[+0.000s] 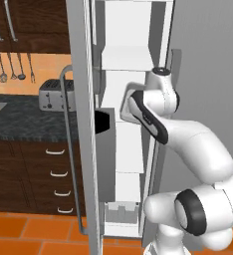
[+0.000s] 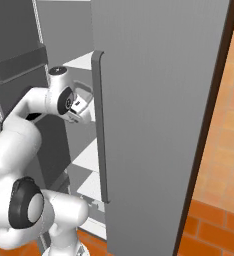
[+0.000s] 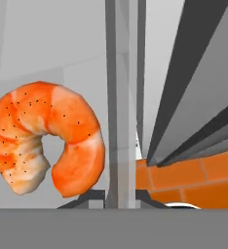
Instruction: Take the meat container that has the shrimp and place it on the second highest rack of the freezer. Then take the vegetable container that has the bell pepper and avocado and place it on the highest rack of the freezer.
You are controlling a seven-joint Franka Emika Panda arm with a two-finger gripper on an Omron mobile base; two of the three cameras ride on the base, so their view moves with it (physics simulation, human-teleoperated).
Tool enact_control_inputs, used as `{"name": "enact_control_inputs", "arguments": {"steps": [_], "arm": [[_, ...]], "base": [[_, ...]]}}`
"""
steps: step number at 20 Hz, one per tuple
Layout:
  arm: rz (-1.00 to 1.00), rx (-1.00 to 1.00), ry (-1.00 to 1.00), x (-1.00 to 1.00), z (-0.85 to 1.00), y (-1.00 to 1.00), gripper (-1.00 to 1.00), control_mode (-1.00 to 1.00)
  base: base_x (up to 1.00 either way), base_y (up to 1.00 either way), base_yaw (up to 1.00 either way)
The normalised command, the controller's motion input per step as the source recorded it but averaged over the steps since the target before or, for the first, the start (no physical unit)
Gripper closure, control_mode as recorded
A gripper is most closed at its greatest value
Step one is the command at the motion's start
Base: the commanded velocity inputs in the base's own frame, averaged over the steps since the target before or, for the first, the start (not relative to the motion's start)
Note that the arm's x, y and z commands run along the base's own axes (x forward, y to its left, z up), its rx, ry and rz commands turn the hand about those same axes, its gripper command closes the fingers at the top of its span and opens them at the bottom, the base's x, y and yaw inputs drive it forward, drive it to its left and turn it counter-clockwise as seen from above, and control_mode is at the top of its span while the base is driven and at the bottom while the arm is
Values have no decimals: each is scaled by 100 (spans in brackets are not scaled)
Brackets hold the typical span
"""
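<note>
While the freezer [image 1: 121, 124] stands open, we list the gripper [image 2: 81, 111] as reached inside between its white shelves, its jaws clenched; we judge that they grip the meat container, though its tray is not clearly visible to us.

Item: the shrimp [image 3: 43, 138], seen from the hand camera, close ahead of the fingertips and to the left in that view. It is curled in a C, its back arching toward the top of the view and both ends turned down, so we can give it no single long axis.

Item: the white shelf [image 2: 84, 61] above the wrist. We cannot tell which rack lies directly under the load; the coming set-down turns on that.
</note>
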Motion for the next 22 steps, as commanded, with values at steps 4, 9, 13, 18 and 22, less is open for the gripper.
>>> {"name": "enact_control_inputs", "arguments": {"steps": [4, 9, 13, 18, 22], "arm": [[-7, 3, -1, 33, -9, 13, 100, -100], [-10, 6, 0, 20, -6, 17, 100, -100], [-8, 4, 0, 36, -38, 4, 100, -100], [-6, 3, -3, 44, -46, 0, 100, -100], [-8, 4, -2, 58, -23, -6, 100, -100]], "base": [[0, 0, 0], [0, 0, 0], [0, 0, 0], [0, 0, 0], [0, 0, 0]]}}
